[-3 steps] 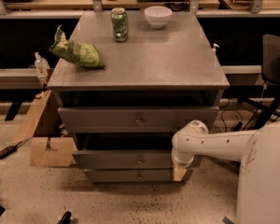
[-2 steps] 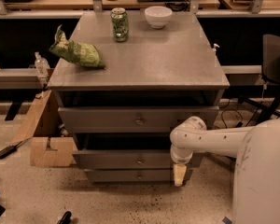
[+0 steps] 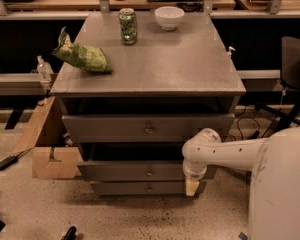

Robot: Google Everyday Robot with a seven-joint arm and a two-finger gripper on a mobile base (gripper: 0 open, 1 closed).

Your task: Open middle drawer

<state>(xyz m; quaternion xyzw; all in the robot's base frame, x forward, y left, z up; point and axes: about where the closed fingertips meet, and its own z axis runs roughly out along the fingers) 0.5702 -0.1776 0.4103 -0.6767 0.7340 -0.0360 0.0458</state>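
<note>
— Which step is this?
— The approach, I'd say. The gripper (image 3: pixel 191 186) hangs below the counter's (image 3: pixel 165 69) front right corner, by the right end of the lowest drawer (image 3: pixel 135 188). Spread or pressed together, I cannot tell.
— Next move?
— Probably slightly up, then grip the right end of the drawer front and pull.
— And the middle drawer (image 3: pixel 120 170)?
— It's the 2nd of 3 under the front edge, with a flat grey front and 1 small brass knob at centre.

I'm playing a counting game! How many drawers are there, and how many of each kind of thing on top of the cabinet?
Drawers: 3 (top drawer, middle drawer, bottom drawer)
Green can: 1
White bowl: 1
Green snack bag: 1
Total: 6
The gripper hangs low, in front of the bottom drawer's right end.
</note>
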